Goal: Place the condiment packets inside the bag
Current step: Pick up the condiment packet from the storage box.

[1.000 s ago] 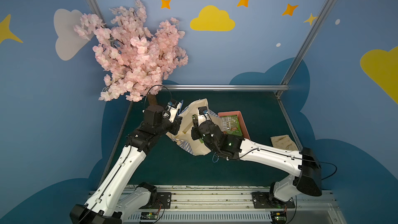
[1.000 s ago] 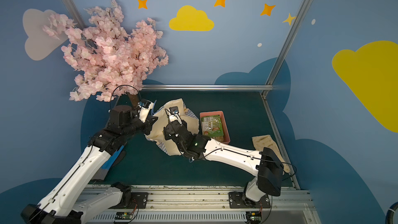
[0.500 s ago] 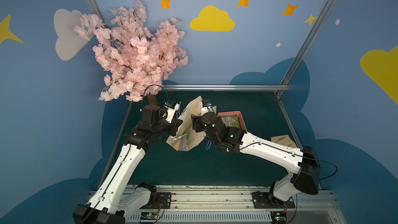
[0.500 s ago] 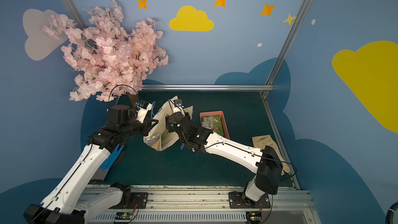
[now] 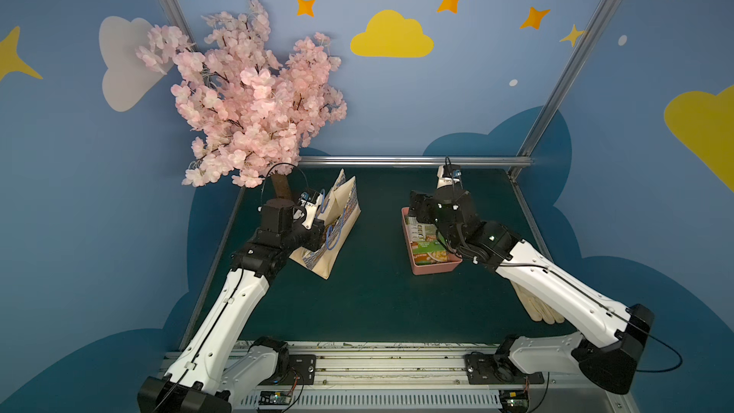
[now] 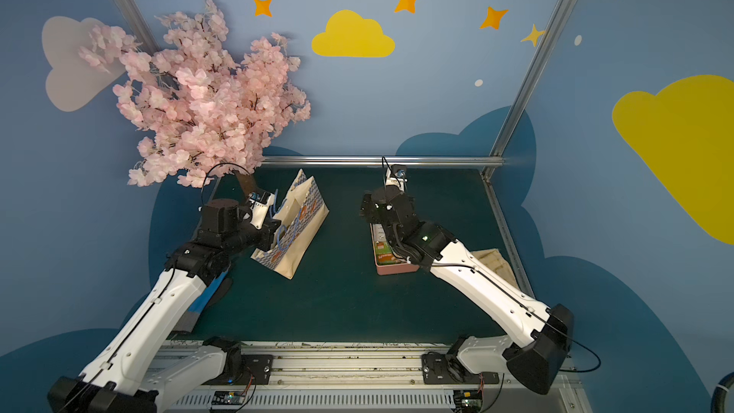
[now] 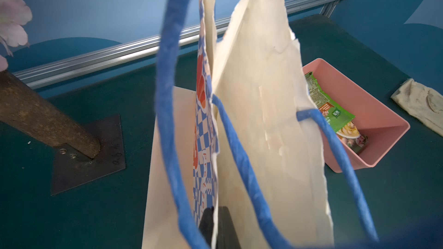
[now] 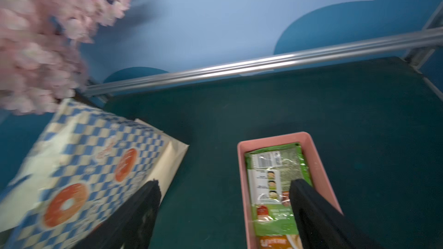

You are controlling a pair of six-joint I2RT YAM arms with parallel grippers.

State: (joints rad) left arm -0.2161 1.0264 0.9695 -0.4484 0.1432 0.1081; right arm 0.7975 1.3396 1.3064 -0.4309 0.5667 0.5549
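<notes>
The checkered cream bag (image 5: pixel 341 220) (image 6: pixel 300 224) stands tilted on the green table, its blue cord handles (image 7: pixel 167 116) hanging loose. My left gripper (image 7: pixel 217 223) is shut on the bag's rim, with one paper wall pinched between its jaws. Green condiment packets (image 5: pixel 427 242) (image 8: pixel 273 183) (image 7: pixel 335 113) lie stacked in the pink tray (image 5: pixel 435 270) (image 8: pixel 242 176). My right gripper (image 8: pixel 224 192) (image 5: pixel 415 208) hangs open above the tray's far end. One finger (image 8: pixel 304 202) is over the packets, and nothing is between the fingers.
A pink blossom tree (image 5: pixel 246 105) overhangs the back left corner; its trunk and base plate (image 7: pixel 88 154) stand just behind the bag. A cream glove (image 5: pixel 536 307) (image 7: pixel 422 106) lies at the right edge under my right arm. A metal rail (image 5: pixel 413 160) bounds the back.
My right gripper has left the bag, swung right to above the pink tray and opened. The bag has shifted left and more upright in my left gripper's grip.
</notes>
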